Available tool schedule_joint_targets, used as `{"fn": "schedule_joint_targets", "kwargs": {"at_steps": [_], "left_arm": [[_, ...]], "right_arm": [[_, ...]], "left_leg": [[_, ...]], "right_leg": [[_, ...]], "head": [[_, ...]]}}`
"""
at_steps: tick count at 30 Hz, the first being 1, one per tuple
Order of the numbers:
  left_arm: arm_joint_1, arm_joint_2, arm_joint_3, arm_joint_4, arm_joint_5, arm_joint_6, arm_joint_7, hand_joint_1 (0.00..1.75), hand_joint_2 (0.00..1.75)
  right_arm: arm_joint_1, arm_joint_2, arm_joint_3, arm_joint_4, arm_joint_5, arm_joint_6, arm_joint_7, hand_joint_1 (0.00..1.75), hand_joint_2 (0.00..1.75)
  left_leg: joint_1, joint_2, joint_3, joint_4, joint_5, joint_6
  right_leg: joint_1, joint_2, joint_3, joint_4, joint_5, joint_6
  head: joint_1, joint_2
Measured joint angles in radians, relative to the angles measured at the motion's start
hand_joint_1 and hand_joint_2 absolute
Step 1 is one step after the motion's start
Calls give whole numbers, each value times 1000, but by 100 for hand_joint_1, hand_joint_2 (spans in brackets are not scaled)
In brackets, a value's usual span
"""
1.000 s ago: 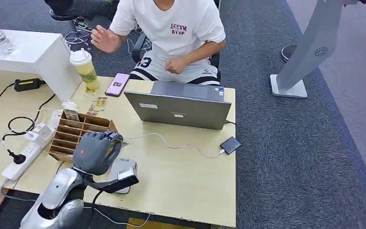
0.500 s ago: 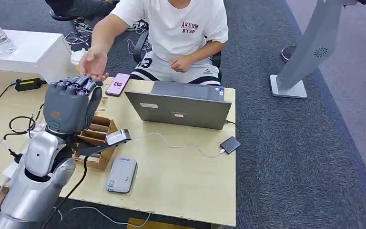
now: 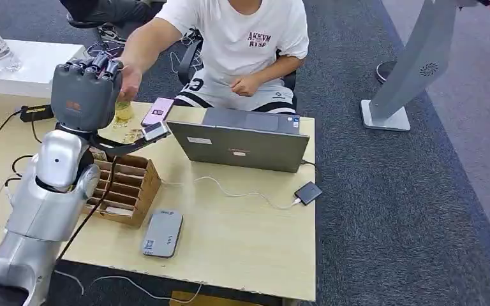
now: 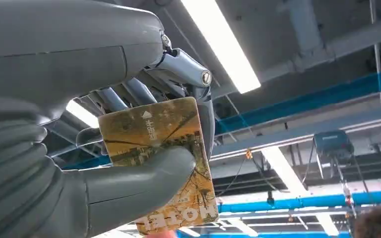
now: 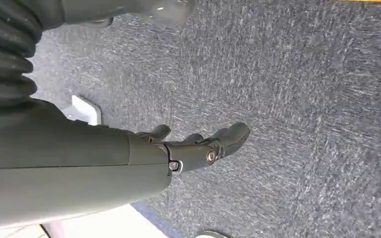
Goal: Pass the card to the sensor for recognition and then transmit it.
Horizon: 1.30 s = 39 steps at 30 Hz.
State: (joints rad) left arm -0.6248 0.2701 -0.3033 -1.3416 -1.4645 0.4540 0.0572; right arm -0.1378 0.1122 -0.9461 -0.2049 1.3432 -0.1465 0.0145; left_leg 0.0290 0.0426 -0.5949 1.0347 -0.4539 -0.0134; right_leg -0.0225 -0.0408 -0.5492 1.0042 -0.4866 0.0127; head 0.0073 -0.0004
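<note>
My left hand (image 3: 84,92) is raised high over the table's back left part, its back toward the head camera. In the left wrist view the thumb and fingers of that hand (image 4: 104,148) pinch a worn yellow card (image 4: 163,158) with printed writing. A person's hand (image 3: 127,81) reaches in and meets my left hand at the fingertips. The grey card sensor (image 3: 163,233) lies flat near the table's front edge, well below and apart from my hand. My right hand (image 5: 198,148) hangs over grey carpet with fingers loosely extended and nothing in it.
A seated person in a white shirt (image 3: 242,38) is behind the table. A grey laptop (image 3: 239,143), a cardboard slotted box (image 3: 124,185), a pink phone (image 3: 158,111), a black adapter (image 3: 308,192), a power strip and cables crowd the tabletop (image 3: 249,236).
My left hand has risen from the sensor, past the cardboard box, up toward the person. The person's hand has stretched out to meet it. The sensor stayed on the table.
</note>
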Motion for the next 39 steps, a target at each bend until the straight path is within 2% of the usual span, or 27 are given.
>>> {"fn": "schedule_joint_targets", "kwargs": {"at_steps": [2, 3, 4, 10, 18, 20, 22, 24, 26, 29, 31, 34, 39], "left_arm": [[-15, -3, 2, 45, 5, 16, 0, 175, 175], [-19, -3, 3, 58, 9, 20, 0, 169, 175], [-22, -6, 5, 74, 12, 30, -1, 0, 175], [-53, -24, 5, 157, 5, 56, -4, 0, 175], [-55, -43, 5, 181, -1, 60, -4, 0, 175], [-53, -45, 5, 182, 3, 81, -5, 0, 175], [-27, -48, 5, 165, 52, 134, -33, 0, 175], [43, -50, 6, 99, 116, 197, -85, 0, 175], [161, -52, 6, -12, 163, 230, -151, 0, 175], [408, -53, 6, -205, 211, 239, -244, 0, 175], [539, -57, 9, -291, 221, 239, -270, 0, 175], [638, -57, 19, -376, 230, 239, -278, 0, 175], [697, -57, 30, -430, 242, 239, -289, 0, 175]], "right_arm": [[-2, 1, 0, 0, -5, -1, 18, 0, 175], [-3, 1, 1, 1, -9, -1, 24, 0, 175], [-4, 2, 1, 1, -11, -1, 28, 0, 175], [-13, 2, 1, 3, -18, -5, 38, 0, 175], [-15, 2, 1, 3, -19, -5, 37, 0, 175], [-15, 2, 1, 3, -22, -7, 37, 0, 175], [-14, 2, 1, 3, -39, -13, 35, 0, 175], [-9, 2, 1, 3, -57, -21, 27, 0, 175], [2, 2, -1, 3, -80, -24, 14, 0, 175], [28, 2, -11, 3, -105, -30, -1, 0, 175], [48, 1, -16, 3, -107, -31, -3, 0, 175], [58, 1, -24, 3, -107, -32, -5, 0, 175], [59, 1, -27, 3, -107, -32, -4, 0, 175]], "left_leg": [[0, 0, 0, 0, 0, 0], [0, 0, 0, 0, 0, 0], [0, 0, 0, 0, 0, 0], [0, 0, 0, 0, 0, 0], [0, 0, -1, 0, 0, 0], [0, 0, -2, 0, 0, 0], [0, 0, -1, 0, 0, 0], [-1, 1, -1, 0, 0, 1], [-1, 2, -2, 0, -1, 1], [-2, 6, -1, 0, -6, 1], [-2, 6, -3, 0, -6, 1], [-2, 4, -5, 0, -6, 1], [-1, 4, -4, -1, -4, 1]], "right_leg": [[0, 0, 0, 0, 0, 0], [0, 0, 0, 0, 0, 0], [0, 0, 0, 0, 0, 0], [0, 0, 0, 0, 0, 0], [0, 0, 0, 0, 0, 0], [0, 0, 1, 0, 0, 0], [0, 0, 1, 0, 0, 0], [0, 1, 1, 0, 0, 0], [-1, 2, 1, 0, 0, 1], [-1, 6, 0, 0, -3, 1], [-1, 5, -3, -1, -4, 3], [-1, 2, -3, -1, -5, 2], [-1, 2, -3, 0, -3, 2]], "head": [[0, 0], [0, 0], [0, 0], [0, 0], [0, 0], [0, 0], [0, 0], [0, 0], [0, 0], [0, 0], [0, 0], [0, 0], [0, 0]]}}
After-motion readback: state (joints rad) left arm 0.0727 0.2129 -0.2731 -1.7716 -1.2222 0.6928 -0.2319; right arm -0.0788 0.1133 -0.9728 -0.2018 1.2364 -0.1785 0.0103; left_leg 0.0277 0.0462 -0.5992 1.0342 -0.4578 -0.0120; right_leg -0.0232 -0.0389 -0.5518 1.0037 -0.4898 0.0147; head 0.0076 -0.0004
